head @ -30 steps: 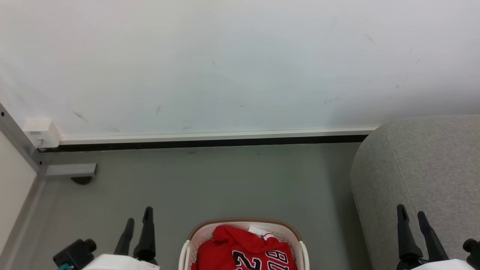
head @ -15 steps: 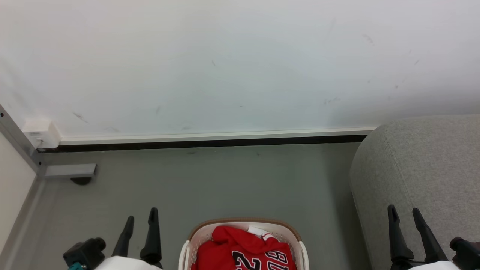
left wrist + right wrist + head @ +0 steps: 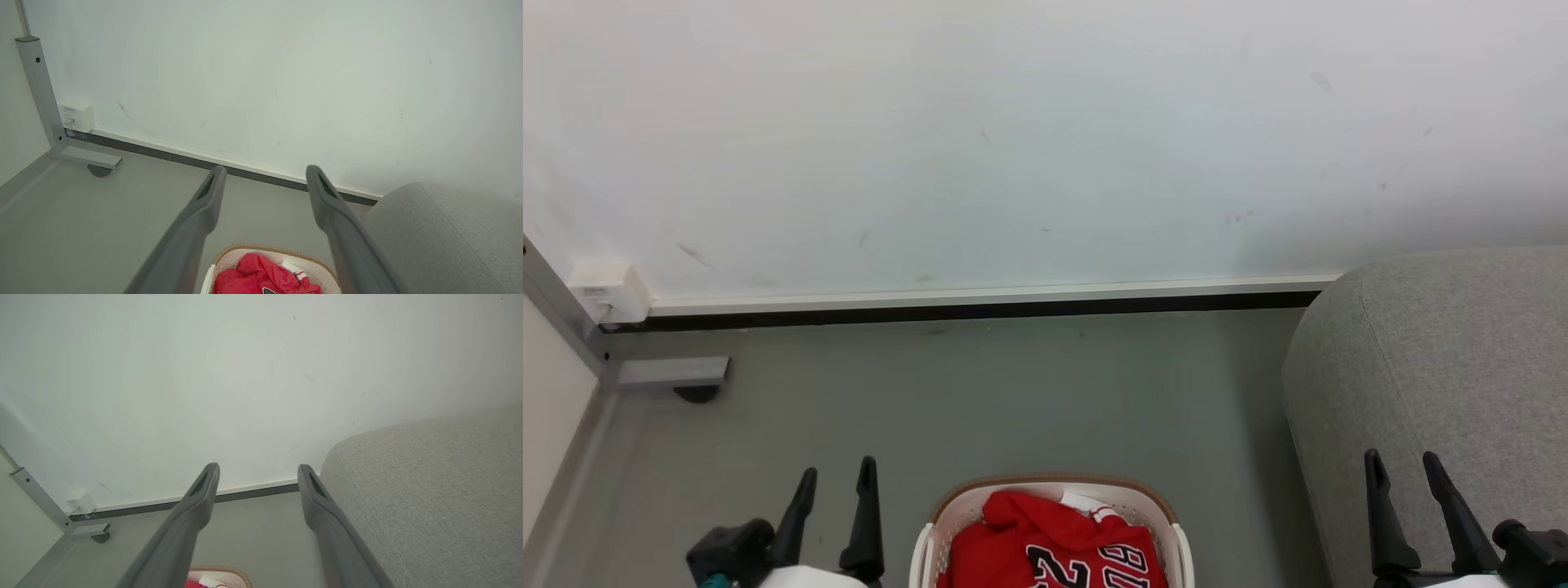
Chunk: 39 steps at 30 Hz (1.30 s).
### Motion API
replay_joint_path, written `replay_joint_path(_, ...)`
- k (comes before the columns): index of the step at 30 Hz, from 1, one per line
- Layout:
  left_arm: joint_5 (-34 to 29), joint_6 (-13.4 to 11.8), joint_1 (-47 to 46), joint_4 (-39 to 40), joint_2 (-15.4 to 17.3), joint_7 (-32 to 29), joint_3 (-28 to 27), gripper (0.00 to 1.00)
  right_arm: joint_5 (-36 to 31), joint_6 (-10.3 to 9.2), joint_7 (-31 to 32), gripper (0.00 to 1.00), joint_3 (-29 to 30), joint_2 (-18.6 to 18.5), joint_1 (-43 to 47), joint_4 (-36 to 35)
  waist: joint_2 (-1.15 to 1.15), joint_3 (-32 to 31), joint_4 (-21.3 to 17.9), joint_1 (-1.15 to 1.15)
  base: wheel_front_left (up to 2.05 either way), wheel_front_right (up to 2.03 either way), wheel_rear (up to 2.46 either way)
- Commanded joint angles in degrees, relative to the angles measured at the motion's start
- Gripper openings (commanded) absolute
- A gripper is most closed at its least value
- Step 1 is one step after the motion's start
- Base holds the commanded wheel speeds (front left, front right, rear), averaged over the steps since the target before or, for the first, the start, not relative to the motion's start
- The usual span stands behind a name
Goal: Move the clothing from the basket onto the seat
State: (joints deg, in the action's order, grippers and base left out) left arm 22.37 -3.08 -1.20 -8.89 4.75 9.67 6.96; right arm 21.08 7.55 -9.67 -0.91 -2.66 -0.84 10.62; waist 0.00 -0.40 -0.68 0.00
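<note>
Lying bunched in the oval laundry basket [image 3: 1054, 483] at the near edge of the head view, the red "23" jersey [image 3: 1045, 543] is sitting between the two arms. The left gripper [image 3: 837, 468] and right gripper [image 3: 1401, 456] are both hovering with jaws apart and empty; the left is standing nearer, the jersey lying to its right and lower. The grey sofa [image 3: 1437, 351] is rising just behind the right gripper, reaching the far wall [image 3: 1045, 122].
</note>
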Motion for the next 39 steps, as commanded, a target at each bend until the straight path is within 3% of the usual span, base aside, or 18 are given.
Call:
replay_joint_path(1, -1.4, -0.2, 0.1, 0.5, 0.7, 0.7, 0.1, 1.0, -1.0, -0.07, -0.7, 1.0, 0.3, -0.4, 0.4, -0.3, 0.0, 0.0, 0.0, 0.0, 0.0, 0.0, 0.0)
replay_joint_path(39, -19.3, -2.8, 1.7, 0.1, 1.4, 5.1, 2.5, 1.0, -11.5, -0.11, -5.1, 1.0, -1.2, -0.4, 0.7, 3.8, 0.0, -0.2, 0.2, 0.0, 0.0, 0.0, 0.0)
